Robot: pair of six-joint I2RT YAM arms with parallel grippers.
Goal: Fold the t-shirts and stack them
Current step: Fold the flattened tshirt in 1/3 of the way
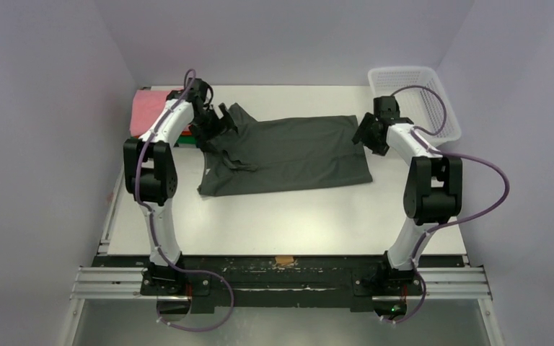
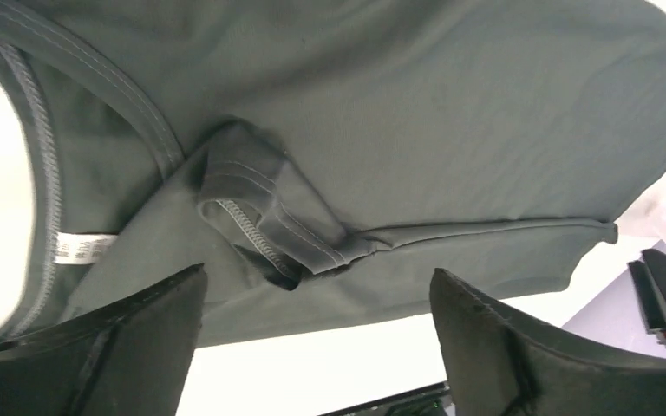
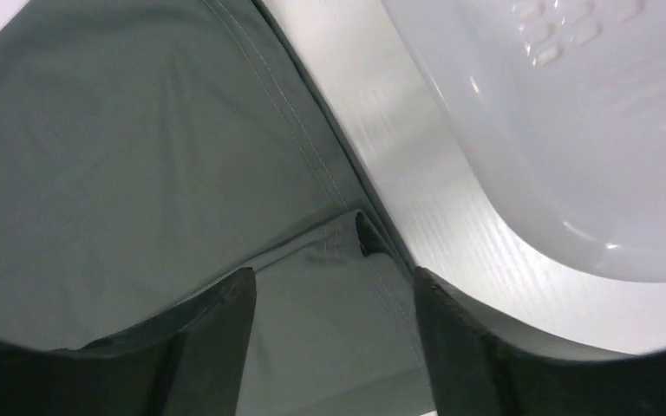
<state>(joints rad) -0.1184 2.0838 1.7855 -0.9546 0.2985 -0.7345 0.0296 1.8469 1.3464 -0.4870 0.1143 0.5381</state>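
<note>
At far left, a folded pink t-shirt (image 1: 150,108) lies on the far corner of the tabletop (image 1: 274,223). Beside it the left end effector (image 2: 316,276) hovers with fingers spread, holding nothing, over the collar and a tucked sleeve (image 2: 269,230) of the charcoal t-shirt (image 1: 296,155), which lies across the middle of the tabletop. A white neck label (image 2: 82,249) carries print too blurred to read. The cloth looks light and limp, likely to sag and slide, so the stitched seams at shoulder and hem seem the surest holds. At right, the right end effector (image 3: 331,276), also spread, hangs over the shirt's hem corner, near the white basket (image 1: 415,101).
</note>
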